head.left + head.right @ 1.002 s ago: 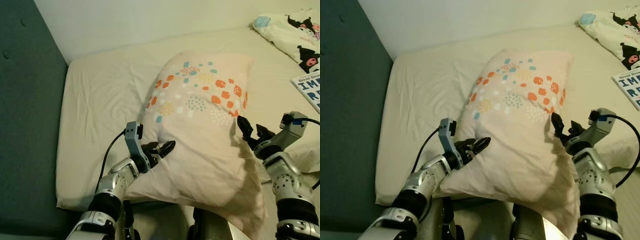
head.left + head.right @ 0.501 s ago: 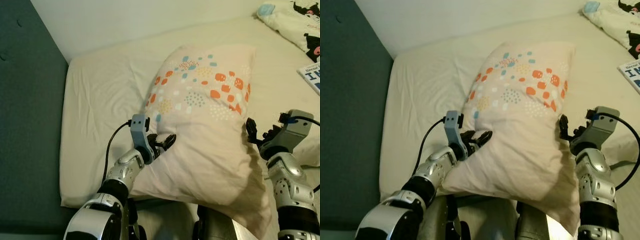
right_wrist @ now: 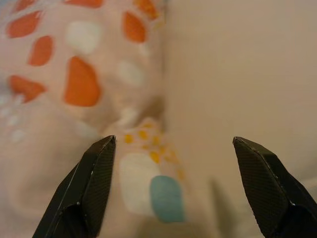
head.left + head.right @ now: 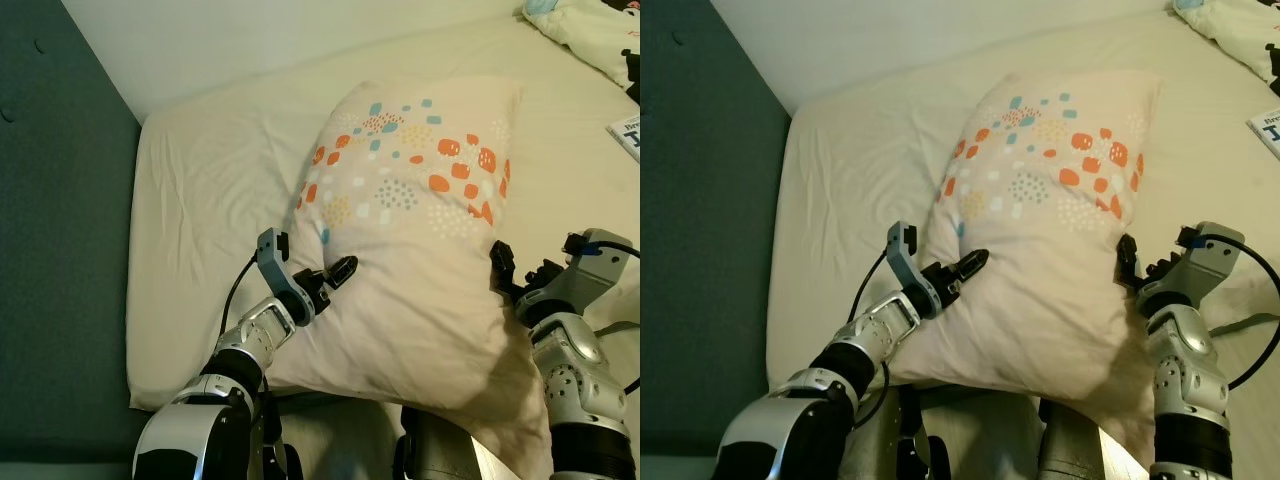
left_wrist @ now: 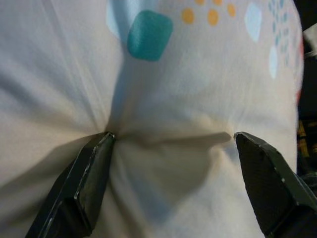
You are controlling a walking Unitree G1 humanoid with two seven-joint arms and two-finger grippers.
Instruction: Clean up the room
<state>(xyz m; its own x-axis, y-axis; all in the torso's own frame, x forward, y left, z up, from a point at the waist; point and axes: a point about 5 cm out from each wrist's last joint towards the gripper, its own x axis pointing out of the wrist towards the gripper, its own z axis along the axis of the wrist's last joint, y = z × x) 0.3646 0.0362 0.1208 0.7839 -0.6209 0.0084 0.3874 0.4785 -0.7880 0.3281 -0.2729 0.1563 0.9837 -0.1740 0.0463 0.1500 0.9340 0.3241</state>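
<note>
Cream pillow (image 4: 420, 240) with orange and teal spots lies mid-bed (image 4: 200, 180). Head views: left gripper (image 4: 335, 275) presses its 9 o'clock edge, right gripper (image 4: 500, 268) its 3 o'clock edge. Wrist views: both sets of fingers (image 5: 89, 183) spread wide against fabric.
</note>
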